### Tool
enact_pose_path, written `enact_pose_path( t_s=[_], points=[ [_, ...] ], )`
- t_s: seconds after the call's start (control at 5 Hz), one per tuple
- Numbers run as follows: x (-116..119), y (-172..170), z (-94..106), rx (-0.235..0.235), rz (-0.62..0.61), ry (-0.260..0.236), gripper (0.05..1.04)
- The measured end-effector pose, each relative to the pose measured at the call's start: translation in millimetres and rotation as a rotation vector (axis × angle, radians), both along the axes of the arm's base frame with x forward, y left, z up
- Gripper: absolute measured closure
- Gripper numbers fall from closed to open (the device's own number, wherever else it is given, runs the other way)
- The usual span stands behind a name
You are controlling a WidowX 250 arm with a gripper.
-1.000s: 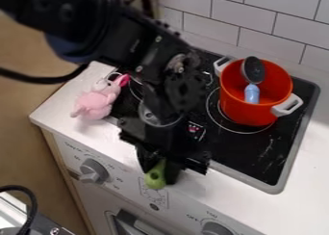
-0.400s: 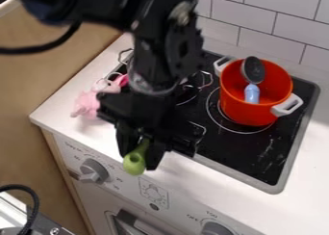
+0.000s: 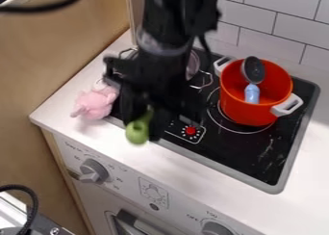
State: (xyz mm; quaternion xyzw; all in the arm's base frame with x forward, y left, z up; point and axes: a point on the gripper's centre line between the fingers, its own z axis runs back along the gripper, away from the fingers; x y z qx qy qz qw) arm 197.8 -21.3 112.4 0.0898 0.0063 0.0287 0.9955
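The black gripper [image 3: 143, 119] hangs over the front left edge of the black stovetop, fingers pointing down. It is shut on a green object [image 3: 137, 129], rounded at its lower end and narrower where it goes up between the fingers. Just left of the gripper, a pink plush toy [image 3: 96, 103] lies on the white counter, its upper part close to the arm. Farther right stands an orange-red pot [image 3: 247, 114] with white handles; a dark ladle [image 3: 253, 70] with a light blue part [image 3: 252, 93] rests inside it.
Behind the gripper, a metal wire rack [image 3: 204, 78] and a round lid-like thing partly show on the stovetop [image 3: 260, 150]. A red knob [image 3: 191, 130] is right of the gripper. White tiles [image 3: 270, 36] rise behind; oven dials [image 3: 94, 171] line the front.
The gripper has moved up the view and slightly left, from the counter's front edge to the stovetop's edge, carrying the green object. The red knob has come into sight more fully.
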Motion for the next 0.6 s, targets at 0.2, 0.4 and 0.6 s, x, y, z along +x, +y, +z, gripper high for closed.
enact_pose_path(
  t_s=[0.2, 0.4, 0.6],
  points=[
    [15.0, 2.0, 6.4, 0.023, -0.021, 0.015, 0.741],
    [31.9, 0.2, 12.0, 0.040, -0.008, 0.021, 0.741],
    [46.4, -10.4, 14.0, 0.059, 0.028, 0.037, 0.741]
  ],
)
